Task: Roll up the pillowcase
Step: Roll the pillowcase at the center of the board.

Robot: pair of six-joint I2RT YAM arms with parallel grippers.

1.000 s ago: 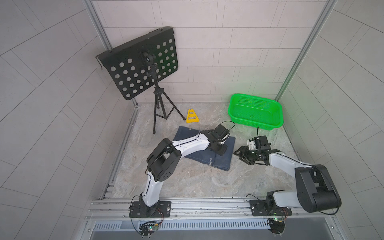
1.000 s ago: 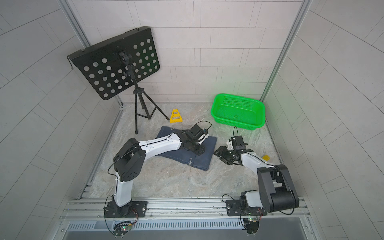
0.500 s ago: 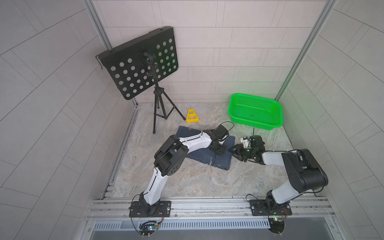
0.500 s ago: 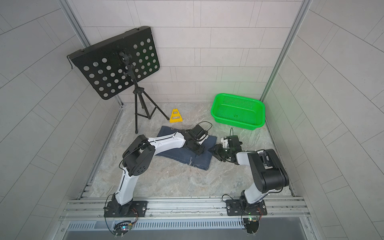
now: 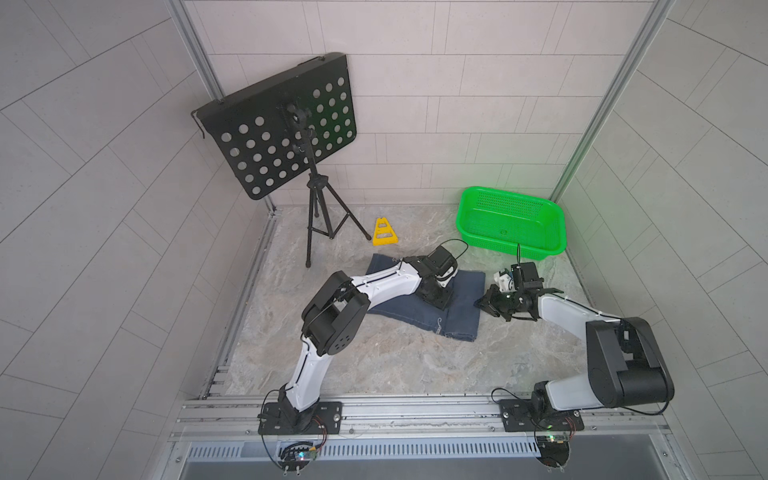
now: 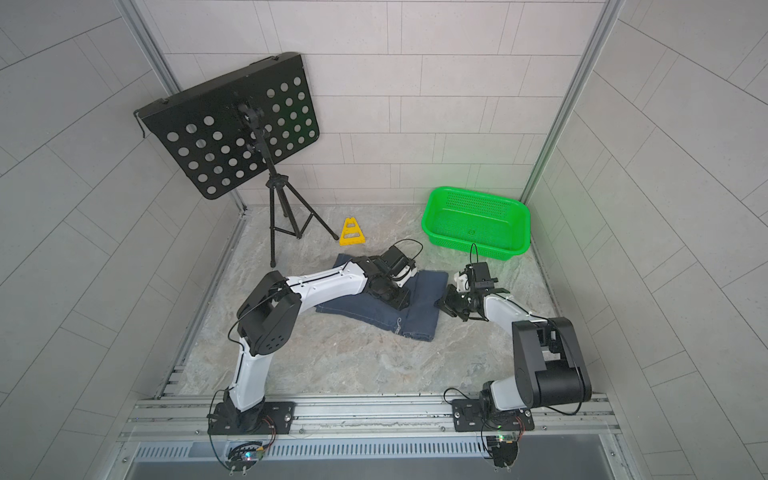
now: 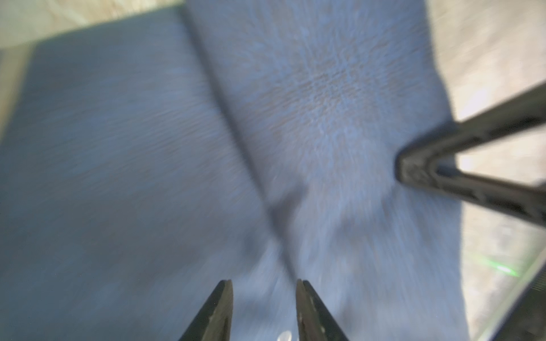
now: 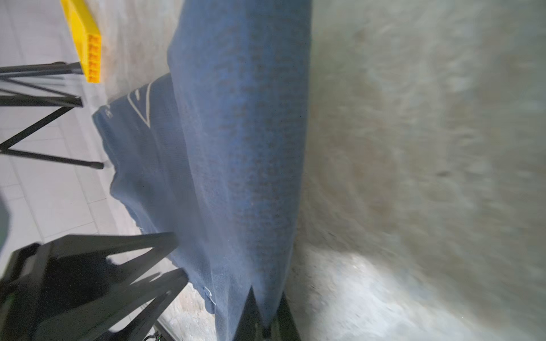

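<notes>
Well, the pillowcase lies in the middle of the stone-patterned table, a dark blue cloth lying in flat layers, with no roll started that I can see. The right gripper has its tips pinched together on the cloth's edge nearest its own arm. Its wrist view shows blue fabric caught between them. The left gripper stands down on the middle of the cloth. Its fingers are a narrow gap apart and grip nothing that I can make out.

To my eye the step in hand is turning that pinched edge over to begin the roll. I'd lift it only slightly, carry it over toward the left arm and tuck it down tight, so the first turn isn't loose. The left gripper would do best pinning the cloth so it doesn't slide, then backing off as the roll comes.

That is the snag: the left gripper sits right in the roll's path, and its white forearm lies across the far part of the cloth. The green basket is near, behind the right arm. The yellow block and the music stand stand at the far side, clear of the cloth.
</notes>
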